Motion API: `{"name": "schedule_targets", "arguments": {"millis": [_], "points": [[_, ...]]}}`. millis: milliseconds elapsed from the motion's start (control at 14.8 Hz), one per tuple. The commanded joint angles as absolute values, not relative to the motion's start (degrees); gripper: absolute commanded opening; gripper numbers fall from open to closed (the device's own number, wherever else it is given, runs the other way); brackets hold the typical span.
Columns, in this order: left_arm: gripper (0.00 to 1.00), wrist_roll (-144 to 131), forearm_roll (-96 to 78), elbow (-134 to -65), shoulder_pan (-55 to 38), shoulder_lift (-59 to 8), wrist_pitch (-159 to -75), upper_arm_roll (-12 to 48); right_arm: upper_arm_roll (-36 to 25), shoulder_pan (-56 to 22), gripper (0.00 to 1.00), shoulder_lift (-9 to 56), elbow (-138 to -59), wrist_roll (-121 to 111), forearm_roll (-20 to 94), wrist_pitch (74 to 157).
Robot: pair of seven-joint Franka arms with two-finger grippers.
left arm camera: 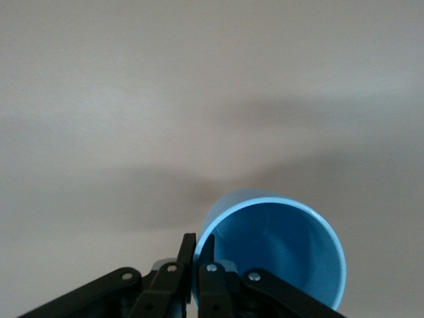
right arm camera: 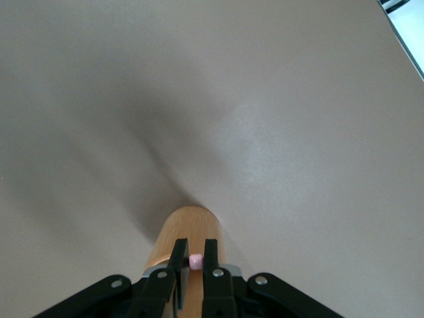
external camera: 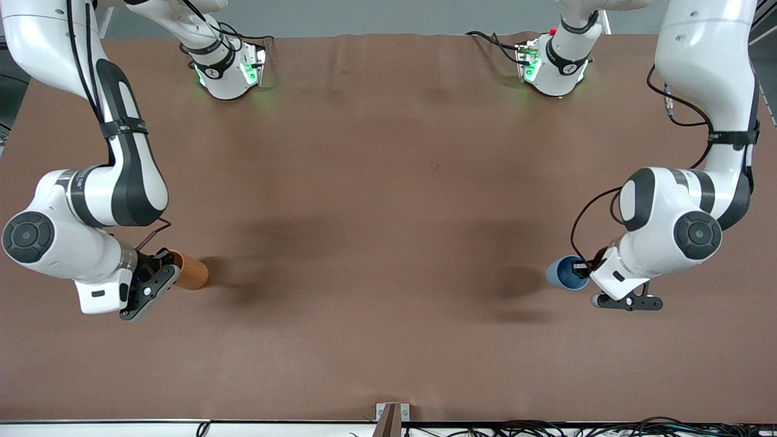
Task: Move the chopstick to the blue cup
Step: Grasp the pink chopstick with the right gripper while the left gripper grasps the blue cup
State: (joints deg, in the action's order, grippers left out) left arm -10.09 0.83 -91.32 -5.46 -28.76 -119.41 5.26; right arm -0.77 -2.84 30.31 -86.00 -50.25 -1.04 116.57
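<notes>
The chopstick (right arm camera: 196, 262) shows only as a pale pink tip, and my right gripper (right arm camera: 193, 255) is closing on it. That tip sits over the orange-brown cup (right arm camera: 189, 228), which hides the rest of the stick. In the front view my right gripper (external camera: 170, 258) is at that cup's (external camera: 193, 273) mouth, toward the right arm's end of the table. The blue cup (left arm camera: 278, 252) stands toward the left arm's end. My left gripper (left arm camera: 199, 242) is shut on its rim, one finger inside and one outside. The front view shows the left gripper (external camera: 586, 267) at the blue cup (external camera: 561, 273).
Brown cloth (external camera: 388, 212) covers the table between the two cups. Both arm bases (external camera: 227, 67) stand along the edge farthest from the front camera. A small bracket (external camera: 391, 416) and cables lie at the nearest edge.
</notes>
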Motion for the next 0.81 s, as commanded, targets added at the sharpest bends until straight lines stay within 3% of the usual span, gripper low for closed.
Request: {"name": "schedule_targets", "arguments": {"millis": [0, 338, 743], "points": [[0.00, -29.45, 7.00, -90.89, -7.65, -26.98, -118.30, 12.44, -0.53, -2.11, 0.08, 29.09, -86.57, -51.33, -0.18, 115.84], [0.00, -57.88, 18.79, -89.91, -8.09, -30.75, -119.09, 27.83, -0.53, -1.06, 0.06, 28.04, -84.91, -49.75, 1.13, 115.75], [0.00, -67.94, 22.76, -90.79, -9.40, -36.38, -126.83, 33.31, -0.62, 2.10, 0.06, 21.11, -84.73, -46.94, 12.47, 109.79]]}}
